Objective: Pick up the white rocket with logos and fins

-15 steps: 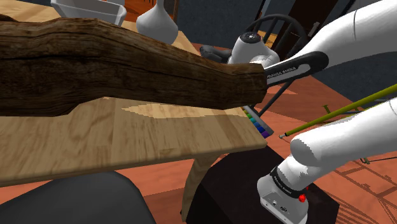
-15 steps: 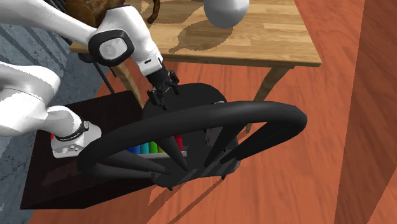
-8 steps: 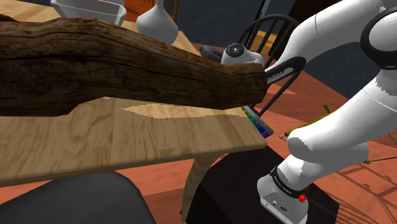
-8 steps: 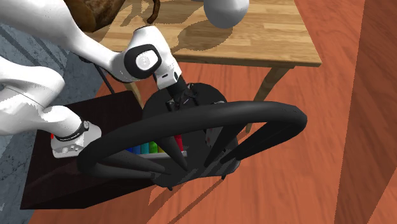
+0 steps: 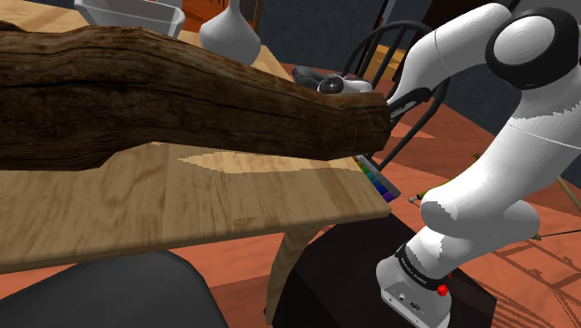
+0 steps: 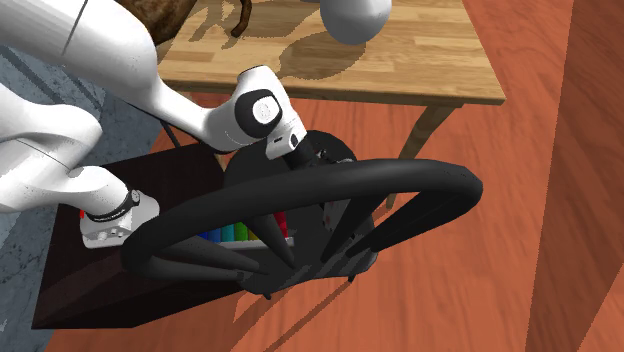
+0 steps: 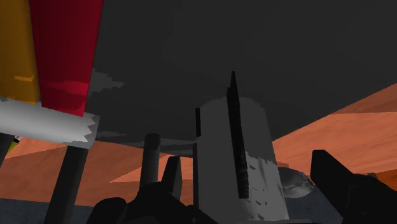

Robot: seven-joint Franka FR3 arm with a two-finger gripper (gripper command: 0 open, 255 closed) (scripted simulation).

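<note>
The rocket [image 7: 259, 159] is a pale grey-white cylinder with a thin dark fin along it. It stands on the black chair seat [image 7: 254, 57], close in front of the hand. My gripper [image 7: 247, 186] is open, one black finger on each side of the rocket. The finger [image 7: 347, 188] on one side stands clearly apart from it. In the second exterior view the gripper [image 6: 305, 152] is low over the chair seat [image 6: 330, 150], partly behind the chair's curved back. In the shoulder view the hand [image 5: 337, 85] is half hidden by the log's end.
A big brown log [image 5: 168, 102] lies on the wooden table [image 5: 214, 210] with a grey vase [image 5: 229, 35] behind it. The black chair back [image 6: 330, 195] arches close to the hand. A rack of coloured bars [image 6: 240, 235] lies beside the rocket, red [image 7: 63, 51] nearest.
The arm has swung over and the hand has dropped lower, moving toward the second exterior view's right onto the chair seat, and further behind the log's end in the shoulder view.
</note>
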